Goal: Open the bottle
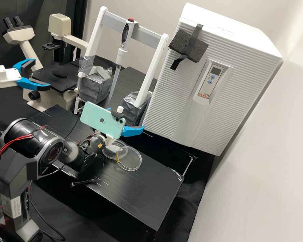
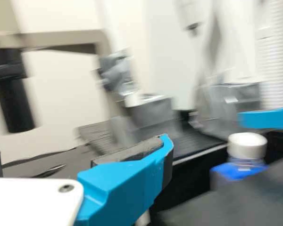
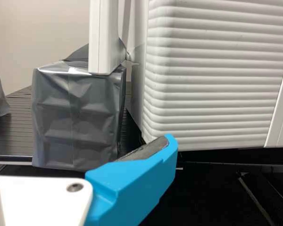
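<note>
Left end effector (image 1: 40,74) hung released, its two blue fingers well apart, over by the microscope (image 1: 50,80) at the far corner of the counter (image 1: 141,191). Right end effector (image 1: 128,118) sat at the bottle (image 1: 119,113), out over the middle of the counter, just beside the taped foot (image 1: 133,107) of the pipette stand and near the glass dishes (image 1: 128,160). I could not tell whether it was clamped on the bottle or merely around it, because the phone (image 1: 102,119) on that wrist hid the contact. What mattered to me was the line from the free arm to the cap (image 2: 247,145). The bottle stood roughly upright with its white cap on top and in place, so its long axis ran up and down and the cap faced upward rather than toward the left arm. From the left end effector the bottle lay well apart, across the counter toward the white machine (image 1: 219,74), and the left wrist view had it ahead. I judged the right arm the nearer one and placed to act as holder. The left arm would have to cross that gap and come down onto the cap from above, along the bottle's axis, before any twisting could begin.
</note>
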